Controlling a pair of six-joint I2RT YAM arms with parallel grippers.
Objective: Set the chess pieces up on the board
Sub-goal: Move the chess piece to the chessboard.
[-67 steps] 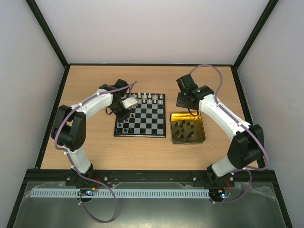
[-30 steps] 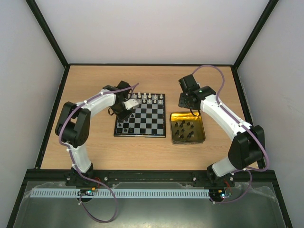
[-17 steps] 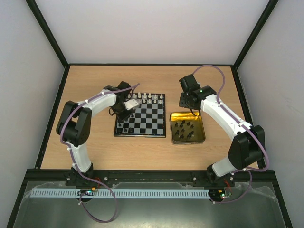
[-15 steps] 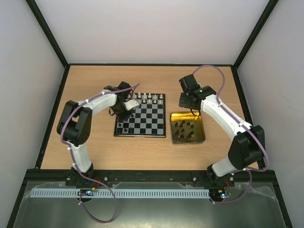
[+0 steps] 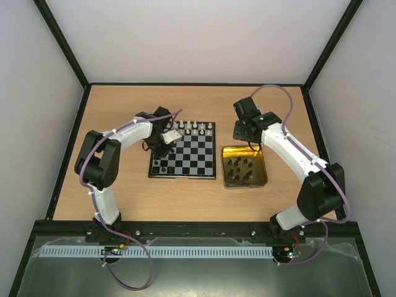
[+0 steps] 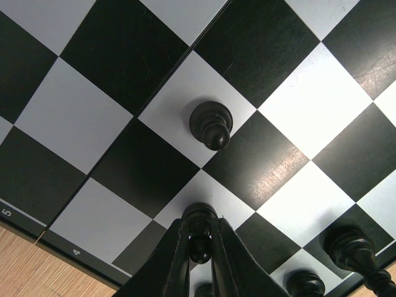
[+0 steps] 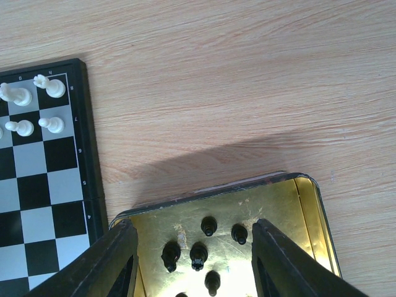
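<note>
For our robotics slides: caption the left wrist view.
Left gripper pinching a tiny black pawn over the black-and-silver checked chessboard.

Tin point(image 5: 259, 161) just right of board point(image 5: 192, 157), chessmen point(image 5: 238, 168) inside.

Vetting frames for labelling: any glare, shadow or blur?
Right wrist: broad soft shadow on the table beside the tin, whose yellow floor glares. Left wrist: board sharp, faint sheen on black squares. Top external: chess pieces tiny, hard to resolve.
</note>
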